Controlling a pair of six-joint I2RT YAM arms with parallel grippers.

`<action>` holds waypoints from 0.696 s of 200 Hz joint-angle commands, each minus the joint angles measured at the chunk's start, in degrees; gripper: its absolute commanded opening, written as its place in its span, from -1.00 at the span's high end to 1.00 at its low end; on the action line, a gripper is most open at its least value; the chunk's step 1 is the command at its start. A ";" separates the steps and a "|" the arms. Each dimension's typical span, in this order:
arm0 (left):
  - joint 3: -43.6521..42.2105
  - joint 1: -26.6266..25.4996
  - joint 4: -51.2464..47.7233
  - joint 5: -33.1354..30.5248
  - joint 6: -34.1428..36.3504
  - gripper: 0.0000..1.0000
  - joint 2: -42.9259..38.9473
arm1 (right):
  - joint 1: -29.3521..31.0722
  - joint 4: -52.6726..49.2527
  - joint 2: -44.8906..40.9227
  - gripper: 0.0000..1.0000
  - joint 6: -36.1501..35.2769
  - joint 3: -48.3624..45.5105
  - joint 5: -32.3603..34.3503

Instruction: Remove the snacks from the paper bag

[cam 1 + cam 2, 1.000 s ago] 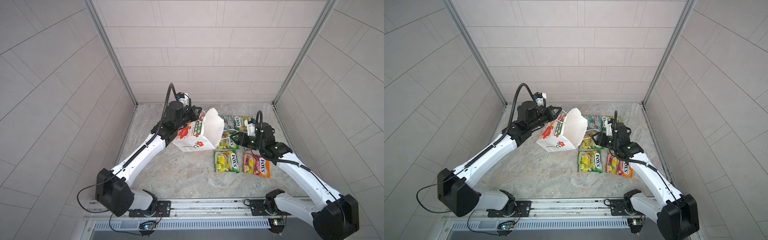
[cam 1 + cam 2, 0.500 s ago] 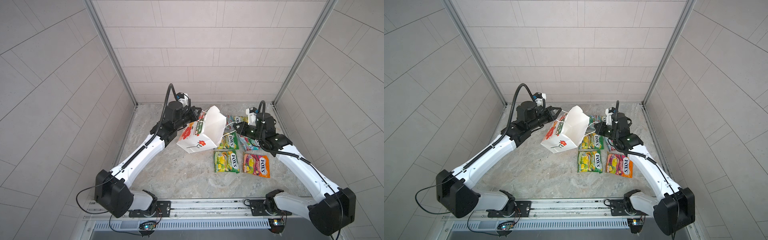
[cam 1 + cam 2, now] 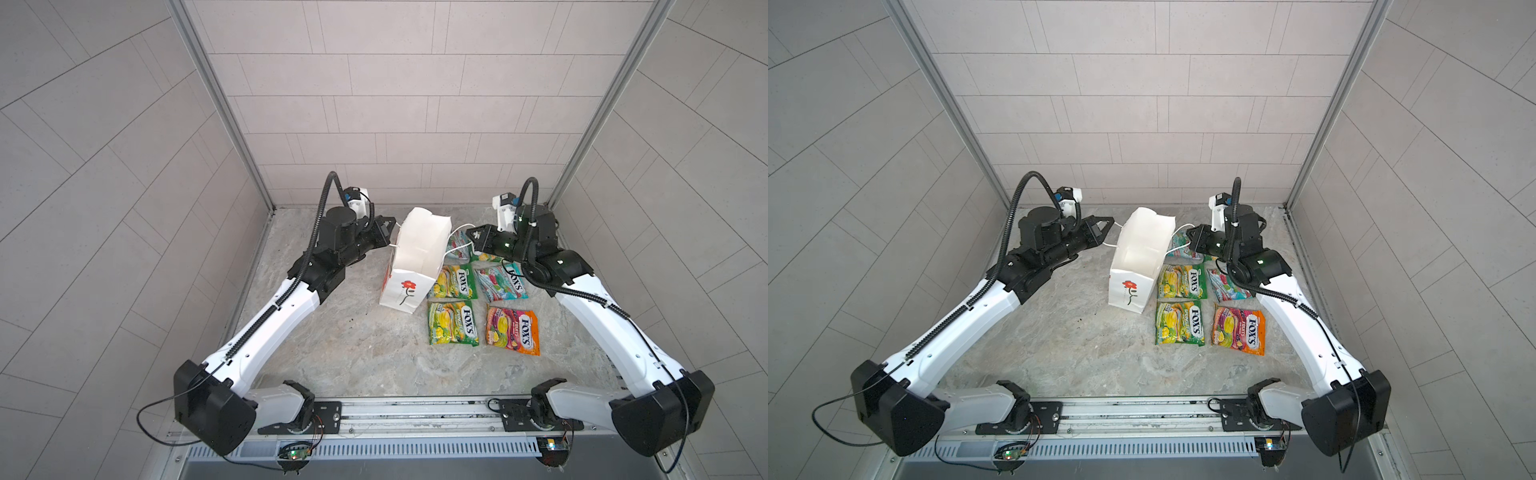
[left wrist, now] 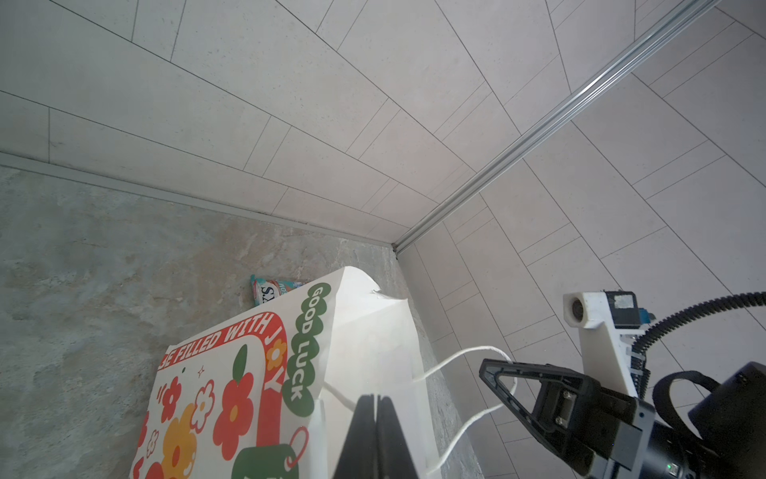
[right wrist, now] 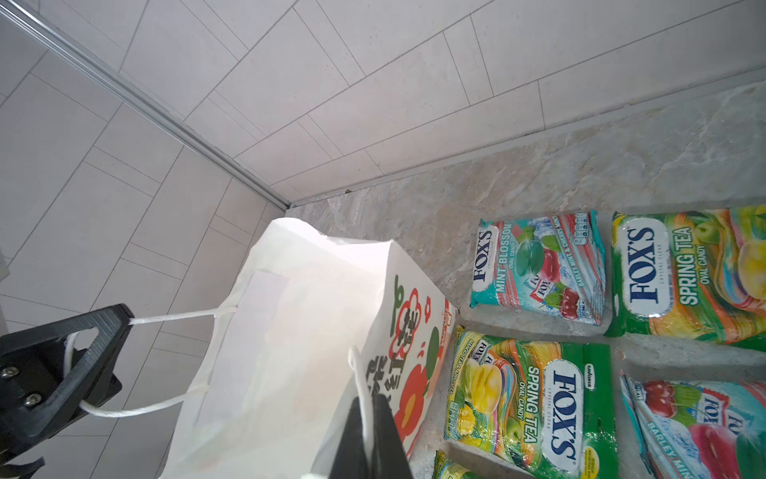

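- My left hand [image 4: 375,419] is clenched, its fingers pressed together on a cord handle [image 5: 166,318] of the paper bag [image 3: 415,266], at the bag's left edge in both top views.
- My right hand [image 5: 371,423] is clenched too. It pinches the other cord handle [image 4: 456,356] at the bag's right edge.
- The paper bag stands upright in the middle of the surface [image 3: 353,353] with its mouth open. What shows of its inside is plain white paper.
- The snacks [image 3: 1181,282] lie flat on the surface, right of the bag. Nearest it is the upper green-yellow packet [image 3: 453,282], with the lower green-yellow packet [image 3: 453,324] below it in the frame.
- Right of those lie the teal-red packet [image 3: 500,282] and the orange-purple packet [image 3: 513,330].
- Two more lie higher in the frame, below my right hand: the rear teal-red packet [image 5: 539,265] just beside the bag, and the rear green-yellow packet [image 5: 688,273], partly hidden in the top views.
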 commanded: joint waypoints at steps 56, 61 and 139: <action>-3.99 1.86 -3.29 -3.89 4.77 -0.13 -5.39 | 3.40 -6.30 3.92 -0.07 -4.00 9.52 -1.95; -3.77 1.86 -3.77 -4.08 5.43 -0.19 -5.69 | 3.76 -7.14 4.09 -0.09 -4.50 10.53 -1.92; -1.17 2.21 -12.24 -11.74 15.49 -0.85 -11.04 | 5.31 -9.14 2.31 -0.25 -8.08 16.03 1.96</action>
